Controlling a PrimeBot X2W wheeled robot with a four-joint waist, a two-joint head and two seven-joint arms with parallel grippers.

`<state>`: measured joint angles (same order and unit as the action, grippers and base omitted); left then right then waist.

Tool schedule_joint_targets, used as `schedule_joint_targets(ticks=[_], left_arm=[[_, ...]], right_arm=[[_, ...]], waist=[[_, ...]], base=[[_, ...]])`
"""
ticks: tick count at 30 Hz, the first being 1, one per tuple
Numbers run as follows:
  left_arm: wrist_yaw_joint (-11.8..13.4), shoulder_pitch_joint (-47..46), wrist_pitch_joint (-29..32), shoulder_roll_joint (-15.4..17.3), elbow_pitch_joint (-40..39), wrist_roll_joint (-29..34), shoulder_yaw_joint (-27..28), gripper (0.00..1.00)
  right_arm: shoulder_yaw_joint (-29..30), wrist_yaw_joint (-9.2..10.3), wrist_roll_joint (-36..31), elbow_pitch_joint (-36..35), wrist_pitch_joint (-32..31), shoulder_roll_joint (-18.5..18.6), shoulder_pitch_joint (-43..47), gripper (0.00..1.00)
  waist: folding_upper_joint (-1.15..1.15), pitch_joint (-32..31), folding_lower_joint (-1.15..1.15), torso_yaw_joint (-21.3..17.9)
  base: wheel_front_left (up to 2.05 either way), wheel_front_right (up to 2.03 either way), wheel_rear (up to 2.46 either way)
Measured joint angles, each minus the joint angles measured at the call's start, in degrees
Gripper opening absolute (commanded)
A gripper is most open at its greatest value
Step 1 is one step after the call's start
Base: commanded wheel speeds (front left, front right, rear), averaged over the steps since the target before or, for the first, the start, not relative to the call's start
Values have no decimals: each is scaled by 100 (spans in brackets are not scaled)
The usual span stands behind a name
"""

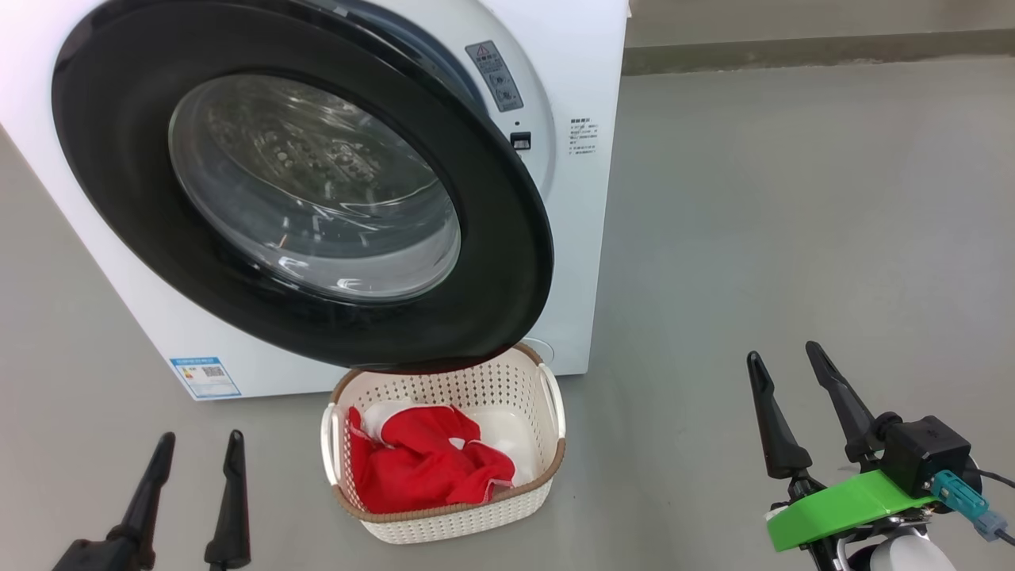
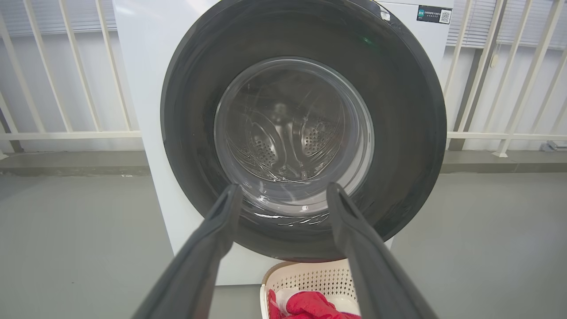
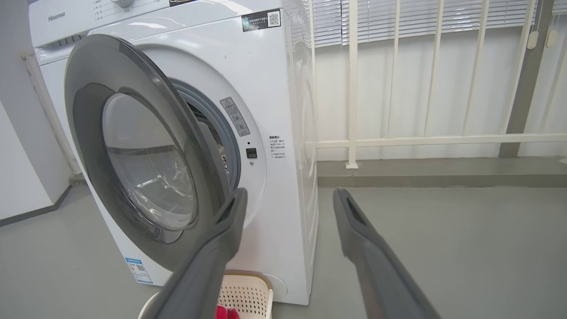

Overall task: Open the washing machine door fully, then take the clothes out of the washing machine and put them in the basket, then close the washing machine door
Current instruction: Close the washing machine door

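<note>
The washing machine door, black-rimmed with a glass bowl, stands partly swung out from the white washing machine, its lower edge over the basket. The cream basket sits on the floor in front of the machine with the red and white clothes lying in it. My left gripper is open and empty at the lower left, facing the door. My right gripper is open and empty at the lower right, away from the basket.
Grey floor stretches to the right of the machine. A white railing runs along the wall behind, and a raised kerb borders the floor at the back.
</note>
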<state>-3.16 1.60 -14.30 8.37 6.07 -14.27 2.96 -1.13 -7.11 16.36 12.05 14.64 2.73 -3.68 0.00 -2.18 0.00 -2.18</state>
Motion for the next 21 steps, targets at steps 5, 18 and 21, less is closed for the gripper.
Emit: schedule_joint_targets(ticks=[5, 18, 21], left_arm=[[-100, 0, 0, -97, 124, 131, 82, 100], [-294, -5, 0, -222, 371, 372, 155, 100], [-301, -6, 0, -233, 382, 380, 164, 100]], right_arm=[[2, 0, -1, -8, 0, -1, 22, 100], [20, 0, -1, -26, 0, -2, 116, 100], [19, 0, -1, -26, 0, -2, 116, 100]], waist=[[0, -54, 0, -3], [0, -110, 0, 71], [0, -108, 0, 94]], base=[[0, 0, 0], [0, 0, 0], [0, 0, 0]])
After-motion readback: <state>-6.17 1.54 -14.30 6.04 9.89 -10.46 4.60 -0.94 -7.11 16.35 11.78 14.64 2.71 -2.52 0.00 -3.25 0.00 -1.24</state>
